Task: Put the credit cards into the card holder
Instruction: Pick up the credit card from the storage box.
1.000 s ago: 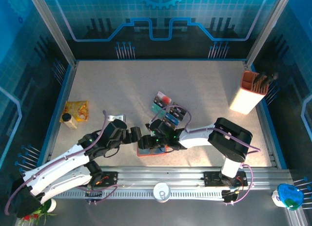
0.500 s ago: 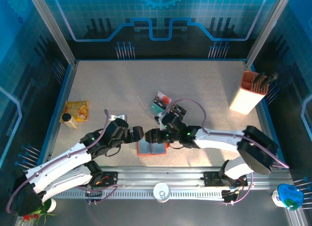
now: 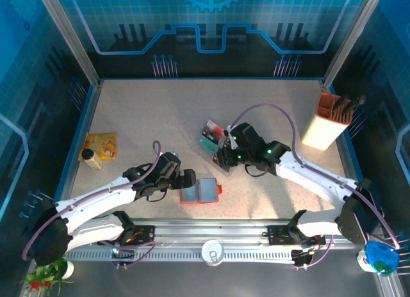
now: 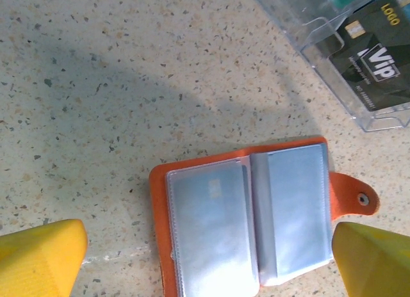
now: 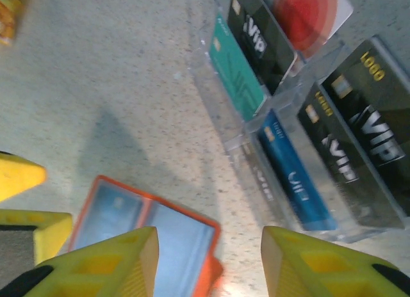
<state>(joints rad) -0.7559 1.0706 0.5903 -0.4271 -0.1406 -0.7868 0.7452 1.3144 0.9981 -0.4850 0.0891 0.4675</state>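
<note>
Near the table's front edge the card holder (image 3: 200,191) lies unfolded, orange-red around grey-blue pockets; credit cards (image 5: 365,143) sit in a clear tray (image 5: 234,143) behind it; left gripper (image 3: 188,179) gapes wide, empty, beside it; right gripper (image 3: 223,157) part-open, empty, above the tray.

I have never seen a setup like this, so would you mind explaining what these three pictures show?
Two robot arms are bolted at the table's near edge, each ending in a two-finger gripper. The wide picture comes from a fixed camera above and behind them. The other two come from cameras on the wrists, so the yellow fingers at their bottom edges are each gripper's own. On the table lie an open orange wallet, a clear tray of cards, a pen box and a snack packet. The left gripper is open by the wallet; the right gripper is open by the tray. Neither holds anything.
</note>
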